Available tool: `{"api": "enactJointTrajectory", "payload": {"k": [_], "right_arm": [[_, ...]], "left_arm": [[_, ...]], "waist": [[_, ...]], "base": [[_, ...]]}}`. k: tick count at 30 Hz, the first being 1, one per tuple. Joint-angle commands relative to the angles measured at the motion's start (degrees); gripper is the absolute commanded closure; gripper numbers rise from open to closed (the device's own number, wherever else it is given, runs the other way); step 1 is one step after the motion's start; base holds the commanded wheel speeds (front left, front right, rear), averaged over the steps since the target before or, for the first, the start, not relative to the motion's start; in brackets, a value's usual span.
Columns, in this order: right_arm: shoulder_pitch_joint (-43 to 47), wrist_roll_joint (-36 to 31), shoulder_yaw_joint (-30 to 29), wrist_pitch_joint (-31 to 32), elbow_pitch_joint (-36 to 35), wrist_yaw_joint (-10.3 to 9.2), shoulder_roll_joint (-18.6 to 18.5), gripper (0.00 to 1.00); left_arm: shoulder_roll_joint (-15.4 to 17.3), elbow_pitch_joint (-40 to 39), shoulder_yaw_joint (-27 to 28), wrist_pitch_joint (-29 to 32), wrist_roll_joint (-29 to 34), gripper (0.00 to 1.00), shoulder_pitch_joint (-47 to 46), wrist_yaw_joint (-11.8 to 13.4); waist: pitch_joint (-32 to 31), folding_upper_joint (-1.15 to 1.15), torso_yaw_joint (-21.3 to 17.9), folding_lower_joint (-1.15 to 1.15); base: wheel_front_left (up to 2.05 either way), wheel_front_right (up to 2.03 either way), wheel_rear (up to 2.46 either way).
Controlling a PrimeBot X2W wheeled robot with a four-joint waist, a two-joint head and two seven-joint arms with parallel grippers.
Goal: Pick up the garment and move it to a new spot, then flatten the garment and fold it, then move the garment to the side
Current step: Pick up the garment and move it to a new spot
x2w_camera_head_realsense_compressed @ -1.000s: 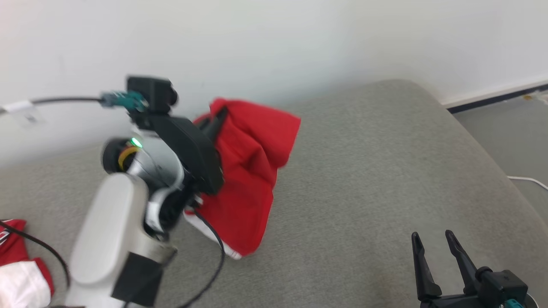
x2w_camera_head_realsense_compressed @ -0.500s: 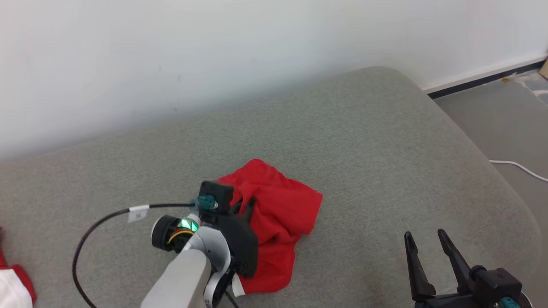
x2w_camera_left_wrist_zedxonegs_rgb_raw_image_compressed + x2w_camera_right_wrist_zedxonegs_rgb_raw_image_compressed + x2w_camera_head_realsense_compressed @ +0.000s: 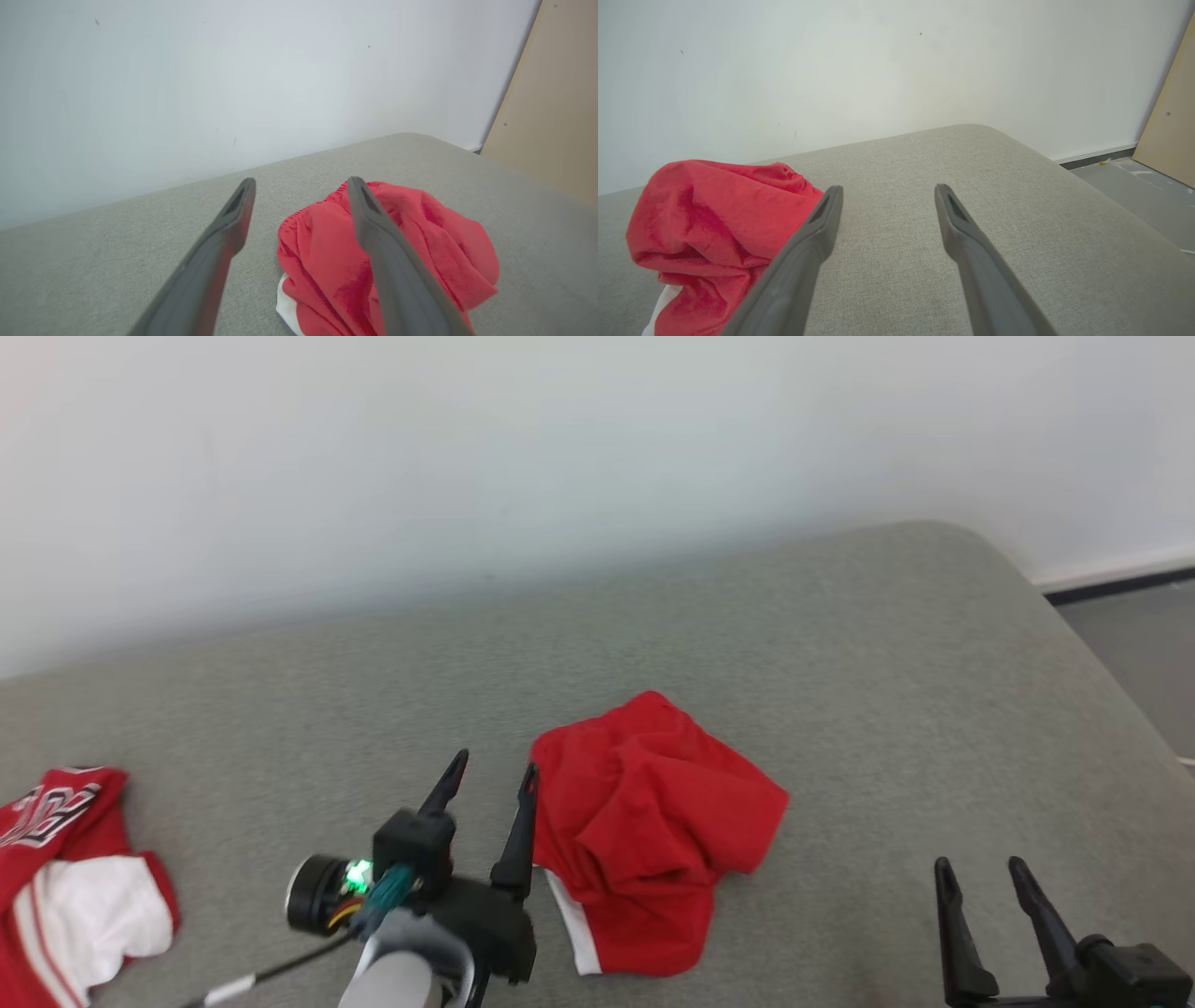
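Red shorts lie crumpled mid-cushion on the grey upholstered surface, with white trim at the near edge. Left gripper sits just beside their left edge, jaws spread, holding nothing (contact with cloth unclear). Right gripper is well apart at lower right, jaws spread, empty. A red-and-white jersey lies far left.

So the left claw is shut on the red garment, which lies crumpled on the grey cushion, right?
Not quite: the left claw is open, holding nothing, beside the red garment. The head view shows it. The garment does lie crumpled on the grey cushion.
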Motion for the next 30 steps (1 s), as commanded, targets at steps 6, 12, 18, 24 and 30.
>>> {"api": "enactJointTrajectory", "payload": {"k": [6, 12, 18, 24, 30], "right_arm": [[1.8, -2.2, -1.8, -0.4, -0.9, -0.12, 0.0, 0.0], [2.8, -3.0, -2.4, -1.3, -0.6, -0.12, 0.0, 0.0], [3.6, -2.6, -1.8, -2.5, 0.5, -0.12, 0.0, 0.0], [4.4, -3.5, -0.8, -2.9, 1.4, -0.12, 0.0, 0.0], [5.4, -3.8, -0.2, -4.2, 1.5, -0.12, 0.0, 0.0]], "left_arm": [[2.3, -13.0, 5.4, -3.1, 1.3, 0.0, 11.9, 2.8], [2.2, -22.5, 11.9, -3.0, 3.9, 0.0, 21.5, 2.7], [1.4, -26.2, 17.5, -3.1, 6.3, 0.0, 29.5, -0.4], [1.3, -25.3, 21.4, -3.1, 8.1, 0.0, 34.3, -3.5], [0.4, -23.9, 25.1, -3.1, 8.9, 0.0, 36.3, -5.3]], "waist": [[-2.0, 0.0, 8.4, 0.0], [-2.5, 0.0, 10.8, 0.0], [-3.4, 0.0, 12.0, 0.0], [-4.3, 0.0, 12.2, 0.0], [-4.6, 0.0, 12.2, 0.0]], "base": [[0.0, 0.0, 0.0], [0.0, 0.0, 0.0], [0.0, 0.0, 0.0], [0.0, 0.0, 0.0], [0.0, 0.0, 0.0]]}}
